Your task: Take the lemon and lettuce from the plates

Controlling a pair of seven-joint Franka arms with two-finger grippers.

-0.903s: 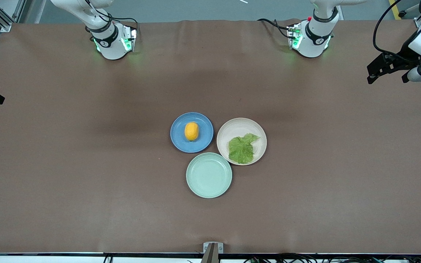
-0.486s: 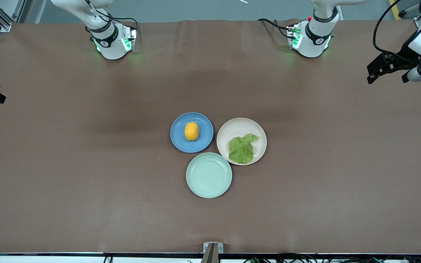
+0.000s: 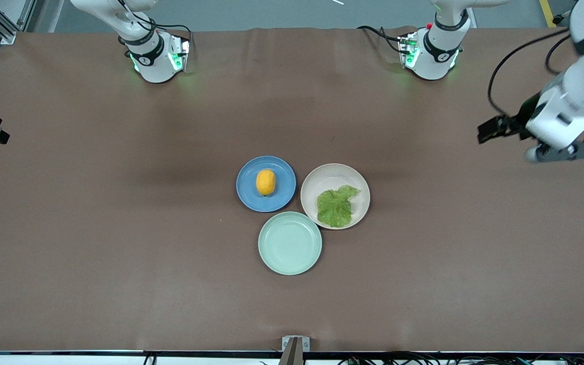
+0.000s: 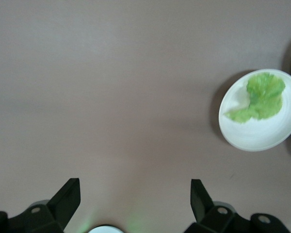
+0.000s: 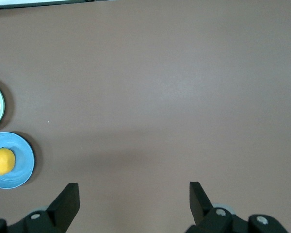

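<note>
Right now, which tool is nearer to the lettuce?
Left. The left tool is over bare table toward the left arm's end, with the lettuce in its wrist view. The right tool is over bare table at the right arm's end.

Even, diffuse overhead light is seen across the brown table [image 3: 119, 228]; no glare or blown highlights. Soft, faint shadows are cast beside the plates [image 3: 335, 195], plus broad dim patches mid-table. Green LED glow is spilled around both arm bases [image 3: 157, 61]. The left arm [image 3: 566, 111] is slightly motion-blurred in the front view. The left wrist view is softer than the right wrist view.
</note>
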